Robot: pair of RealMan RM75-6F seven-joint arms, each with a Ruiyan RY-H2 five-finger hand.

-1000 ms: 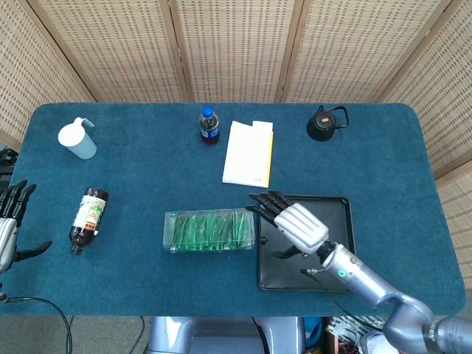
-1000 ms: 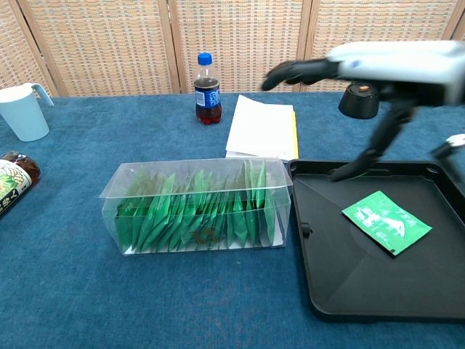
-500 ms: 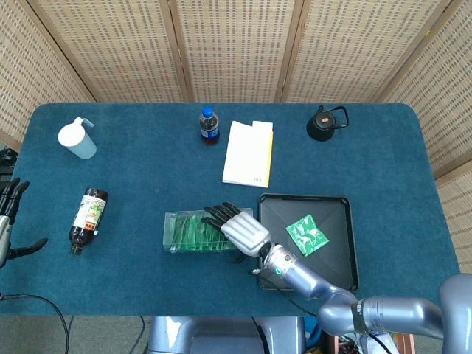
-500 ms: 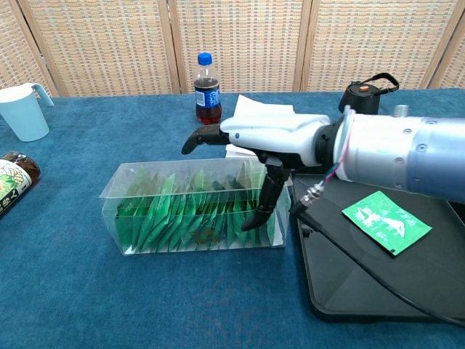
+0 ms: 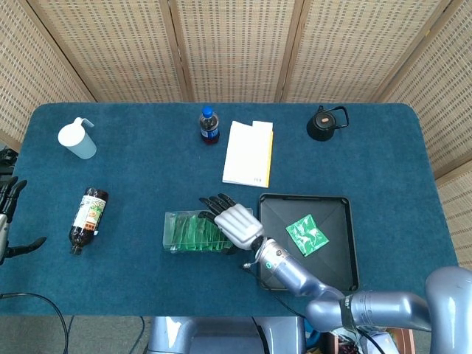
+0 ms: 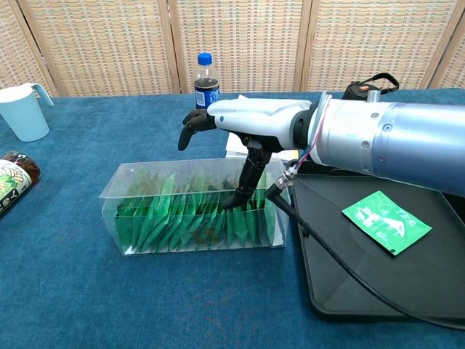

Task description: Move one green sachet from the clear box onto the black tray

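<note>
The clear box [image 5: 177, 230] [image 6: 131, 211] lies left of the black tray [image 5: 341, 243] [image 6: 341, 283], with several green sachets [image 6: 182, 214] standing upright in it. One green sachet [image 5: 307, 234] [image 6: 386, 222] lies flat on the tray. My right hand [image 5: 230, 220] [image 6: 251, 120] hovers over the box's right half, fingers spread and curving down, with the thumb [image 6: 243, 185] dipping toward the sachets. It holds nothing. My left hand [image 5: 7, 217] stays at the far left table edge with its fingers apart, empty.
At the table's back stand a cola bottle [image 5: 209, 124] [image 6: 206, 80], a white booklet [image 5: 248, 153], a black kettle [image 5: 325, 122] and a pale jug [image 5: 78, 138] [image 6: 23, 110]. A brown bottle [image 5: 88, 215] lies on its side left of the box.
My right hand swept left from above the tray to above the box, leaving one sachet flat on the tray. It then edged further left. The left hand barely shifted.
</note>
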